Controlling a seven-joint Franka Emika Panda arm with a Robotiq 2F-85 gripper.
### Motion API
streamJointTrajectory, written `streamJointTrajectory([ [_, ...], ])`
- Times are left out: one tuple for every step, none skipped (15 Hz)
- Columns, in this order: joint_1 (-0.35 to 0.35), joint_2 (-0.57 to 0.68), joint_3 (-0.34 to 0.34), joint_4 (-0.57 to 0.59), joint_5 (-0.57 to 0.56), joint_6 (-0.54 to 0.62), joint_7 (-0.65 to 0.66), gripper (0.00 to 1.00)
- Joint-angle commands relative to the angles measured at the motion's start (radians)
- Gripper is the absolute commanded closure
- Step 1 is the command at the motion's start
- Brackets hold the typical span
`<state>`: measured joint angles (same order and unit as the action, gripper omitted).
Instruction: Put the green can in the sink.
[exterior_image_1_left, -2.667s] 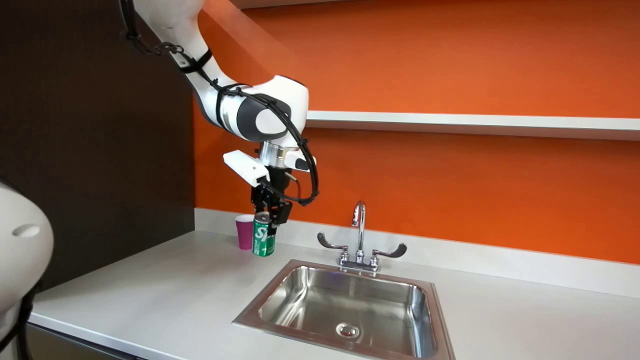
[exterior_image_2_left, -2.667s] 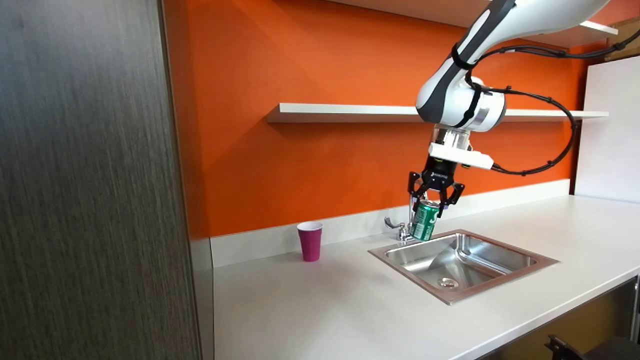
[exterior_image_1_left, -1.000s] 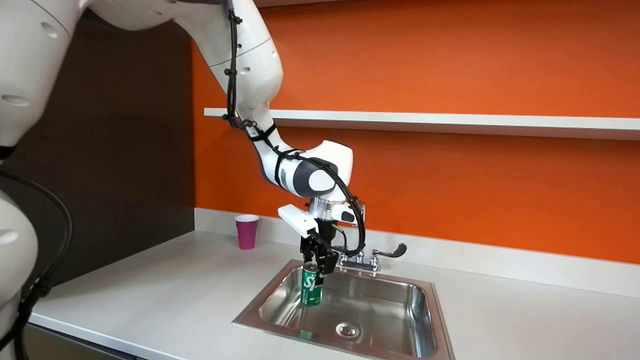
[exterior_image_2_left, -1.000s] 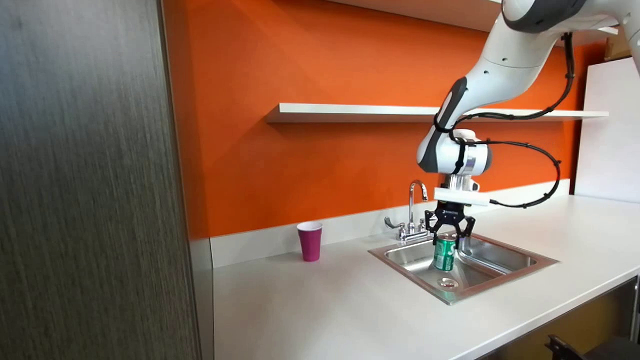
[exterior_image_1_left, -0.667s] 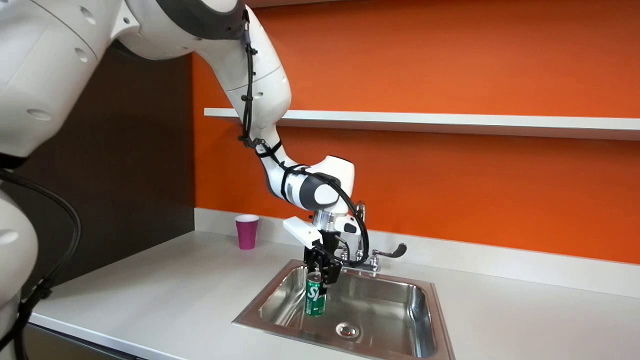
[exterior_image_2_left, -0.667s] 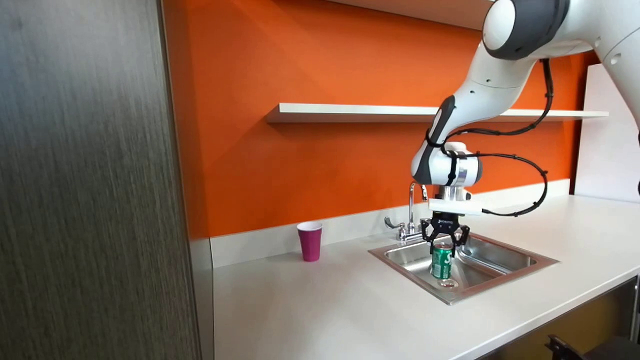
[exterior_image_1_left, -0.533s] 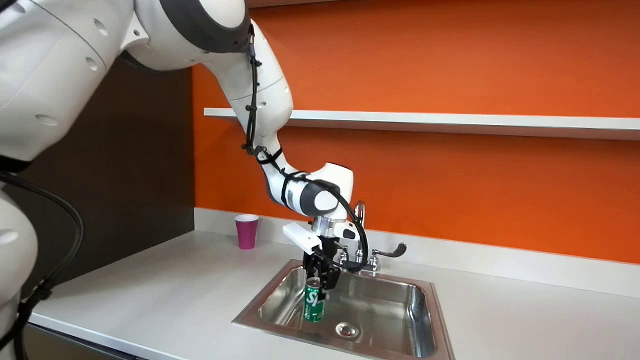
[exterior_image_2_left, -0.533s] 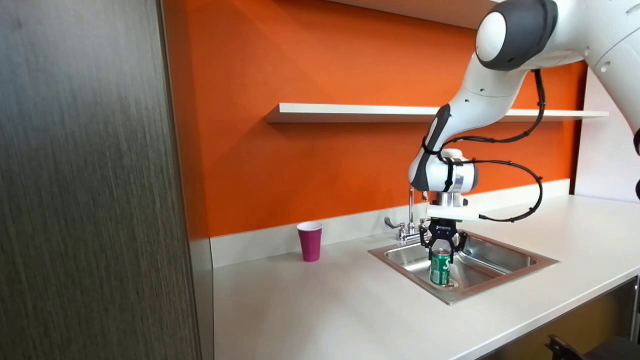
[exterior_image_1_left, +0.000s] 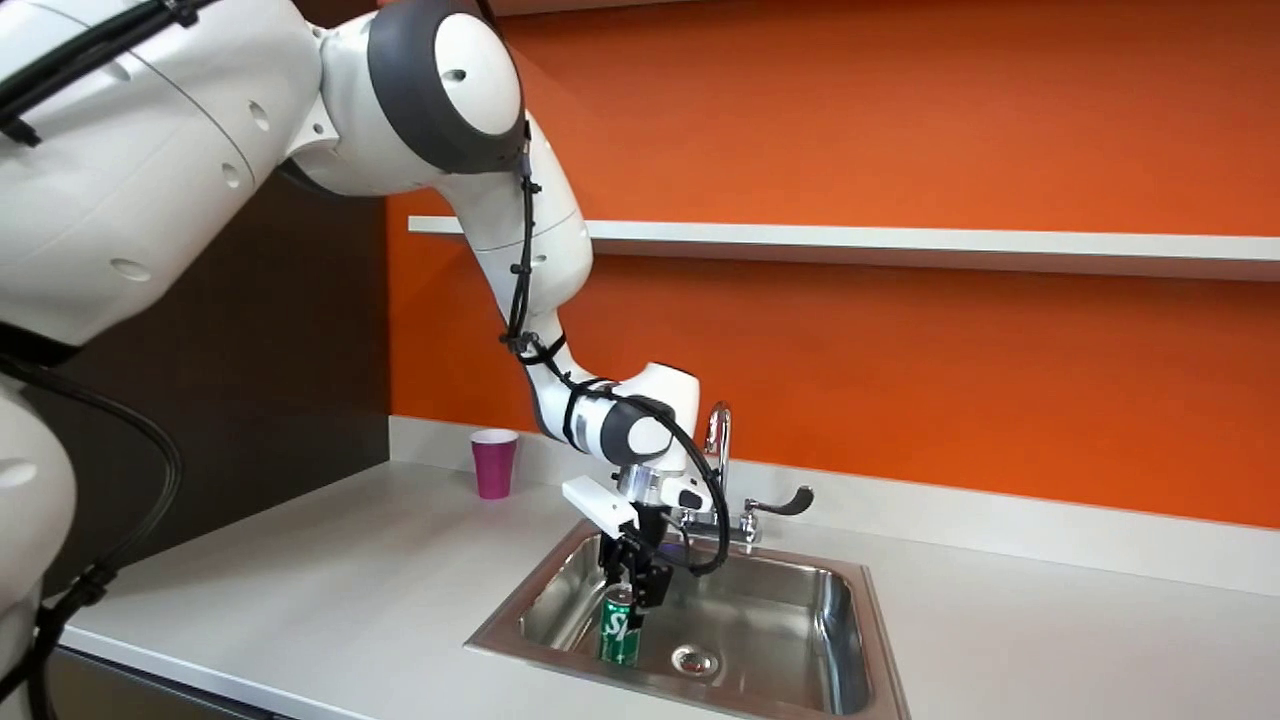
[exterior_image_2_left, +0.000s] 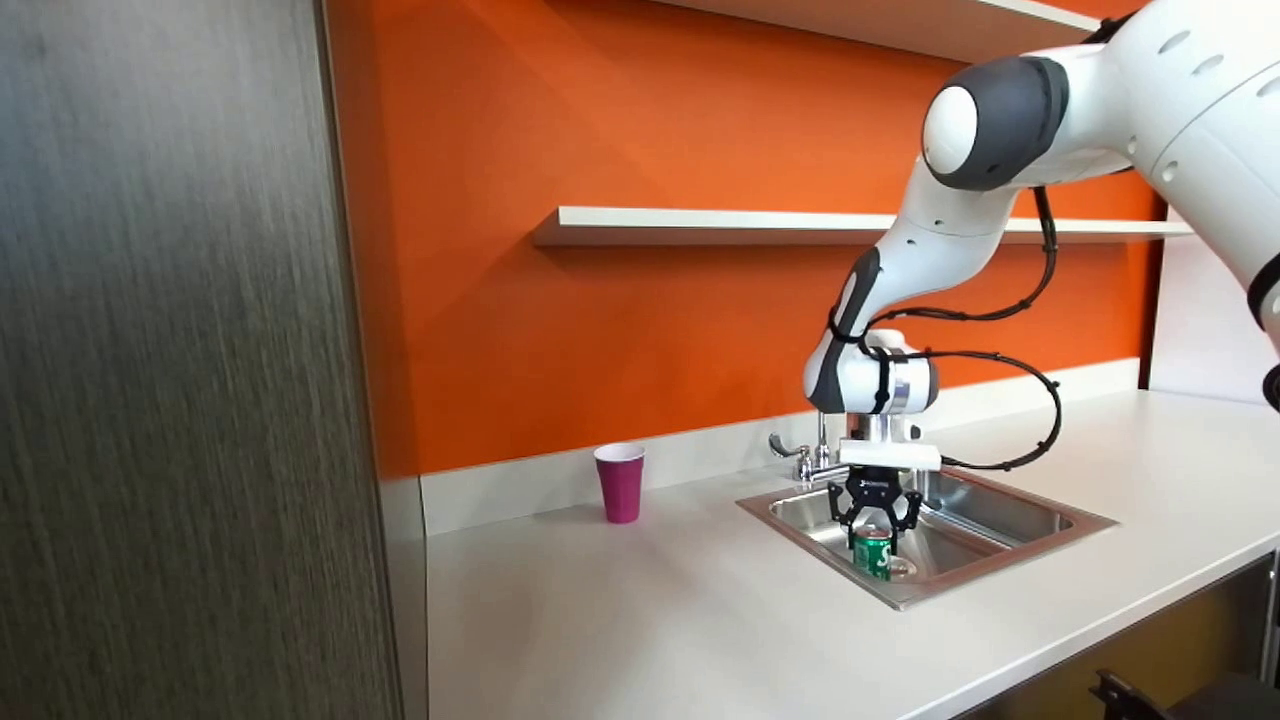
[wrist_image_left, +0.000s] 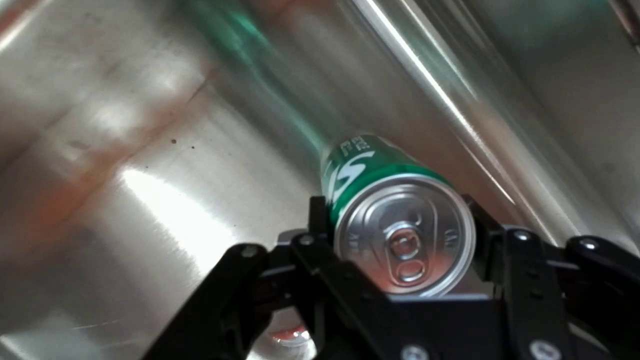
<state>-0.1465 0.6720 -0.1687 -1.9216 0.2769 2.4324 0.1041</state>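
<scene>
Both of my jaws pinch the green can (wrist_image_left: 395, 215), one to each side, just under its silvery lid (wrist_image_left: 370, 225). In the wrist view I look down on that lid and its ring pull (wrist_image_left: 407, 255), with white lettering on the can's green side. From the can a green reflection (wrist_image_left: 265, 70) streaks away over the steel.

I have the can down inside the sink (exterior_image_1_left: 740, 610), close to upright. In an exterior view the near rim (exterior_image_2_left: 820, 549) hides its foot, so I cannot tell whether it touches the sink's floor. The round drain (exterior_image_1_left: 694, 661) lies near the can.

Over the sink bends my white arm (exterior_image_1_left: 560, 240), with black cables (exterior_image_1_left: 90, 55) strapped along it. The chrome faucet (exterior_image_1_left: 725, 445) rises at the sink's back edge, partly covered by me; a lever handle (exterior_image_1_left: 785, 502) shows to one side of it in both exterior views.

Farther out, the pink-purple cup (exterior_image_1_left: 493, 465) stands upright on the pale worktop (exterior_image_1_left: 330, 580), well apart from the can and from the sink. Beyond the cup a dark panel (exterior_image_1_left: 280, 350) closes off the worktop's end. At the back runs a low pale backsplash (exterior_image_1_left: 1000, 520), then an orange wall (exterior_image_1_left: 900, 380) with a white shelf (exterior_image_1_left: 800, 234); my arm crosses in front of the shelf in both exterior views.
</scene>
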Motion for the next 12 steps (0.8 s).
streamJointTrajectory([
  [-0.012,0.032,0.011,0.053,-0.034,-0.028,0.043,0.61],
  [-0.011,0.033,0.011,0.057,-0.036,-0.034,0.046,0.61],
  [-0.012,0.036,0.012,0.061,-0.035,-0.037,0.047,0.61],
  [-0.012,0.036,0.012,0.062,-0.036,-0.04,0.05,0.34],
  [-0.011,0.031,0.013,0.056,-0.034,-0.04,0.051,0.09],
  [-0.009,0.023,0.012,0.047,-0.036,-0.037,0.052,0.09],
  [-0.009,0.006,0.013,0.032,-0.034,-0.034,0.049,0.05],
  [-0.008,-0.012,0.013,0.017,-0.033,-0.03,0.047,0.01],
  [-0.005,-0.033,0.01,-0.001,-0.034,-0.027,0.047,0.0],
  [-0.005,-0.049,0.008,-0.011,-0.035,-0.024,0.046,0.0],
  [-0.002,-0.071,0.004,-0.027,-0.038,-0.023,0.05,0.0],
  [0.002,-0.09,-0.002,-0.039,-0.043,-0.026,0.054,0.0],
])
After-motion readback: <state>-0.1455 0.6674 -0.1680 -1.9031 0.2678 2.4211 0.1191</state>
